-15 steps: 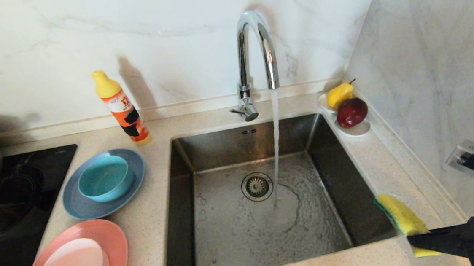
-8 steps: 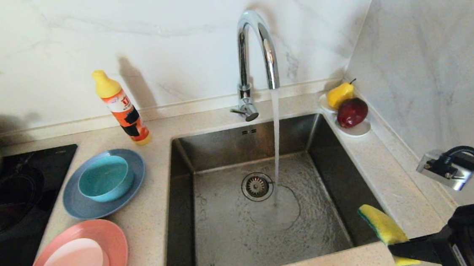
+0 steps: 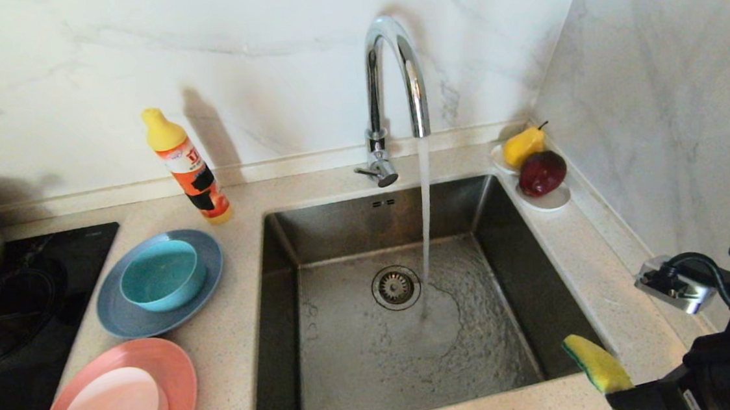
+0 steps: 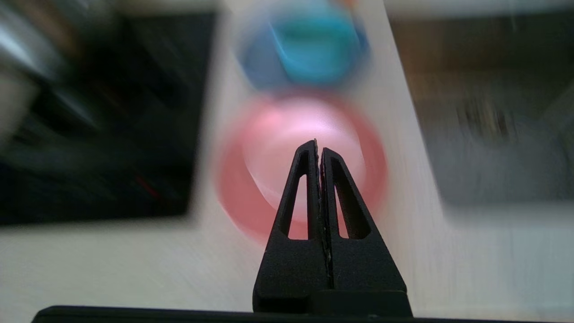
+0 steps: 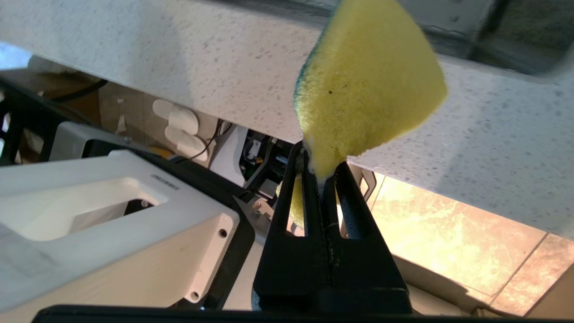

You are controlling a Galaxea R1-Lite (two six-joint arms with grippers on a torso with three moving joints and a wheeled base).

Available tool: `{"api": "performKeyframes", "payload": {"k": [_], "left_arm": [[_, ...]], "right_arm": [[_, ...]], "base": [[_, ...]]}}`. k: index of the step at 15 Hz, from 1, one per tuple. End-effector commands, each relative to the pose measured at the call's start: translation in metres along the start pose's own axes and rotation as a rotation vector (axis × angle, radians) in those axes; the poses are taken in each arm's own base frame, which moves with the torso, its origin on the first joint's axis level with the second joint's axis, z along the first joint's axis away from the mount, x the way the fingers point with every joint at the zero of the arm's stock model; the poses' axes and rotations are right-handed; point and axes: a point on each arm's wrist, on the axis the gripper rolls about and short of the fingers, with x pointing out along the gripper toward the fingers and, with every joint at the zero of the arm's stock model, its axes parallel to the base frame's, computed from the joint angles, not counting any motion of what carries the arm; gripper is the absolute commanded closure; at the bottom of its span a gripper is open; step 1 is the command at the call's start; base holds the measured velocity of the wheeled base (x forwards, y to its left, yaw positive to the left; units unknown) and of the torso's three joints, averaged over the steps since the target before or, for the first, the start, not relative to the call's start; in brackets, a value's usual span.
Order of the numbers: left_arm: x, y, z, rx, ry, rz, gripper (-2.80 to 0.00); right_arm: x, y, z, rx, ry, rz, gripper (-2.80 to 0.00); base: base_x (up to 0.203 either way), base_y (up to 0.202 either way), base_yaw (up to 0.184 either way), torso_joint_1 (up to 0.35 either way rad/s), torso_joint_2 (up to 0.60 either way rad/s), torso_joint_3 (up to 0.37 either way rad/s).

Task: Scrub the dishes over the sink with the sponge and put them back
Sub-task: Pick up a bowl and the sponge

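While your right gripper pinches the sponge, your left gripper, clamped empty, has the pale pink bowl at twelve o'clock, nearer.

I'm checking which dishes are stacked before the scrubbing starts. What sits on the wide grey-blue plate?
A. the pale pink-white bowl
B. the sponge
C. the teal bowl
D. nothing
C: in the head view the teal bowl rests on the grey-blue plate, left of the sink.
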Motion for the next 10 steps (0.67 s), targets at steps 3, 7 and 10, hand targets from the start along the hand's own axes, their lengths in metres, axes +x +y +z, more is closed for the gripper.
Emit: {"api": "performKeyframes", "payload": {"k": [3, 7, 10], "left_arm": [[0.056, 0.002, 0.068, 0.038, 0.189, 0.213, 0.0], [0.15, -0.006, 0.092, 0.066, 0.438, 0.297, 0.0], [0.223, -0.005, 0.088, 0.012, 0.614, 0.276, 0.0]], "right_arm": [[-0.007, -0.001, 0.003, 0.009, -0.031, 0.0, 0.0], [-0.013, 0.002, 0.012, 0.005, -0.067, 0.012, 0.0], [-0.011, 0.001, 0.01, 0.01, -0.057, 0.011, 0.0]], "base": [[0.0, 0.0, 0.0, 0.0, 0.0, 0.0], [0.0, 0.0, 0.0, 0.0, 0.0, 0.0], [0.0, 0.0, 0.0, 0.0, 0.0, 0.0]]}}
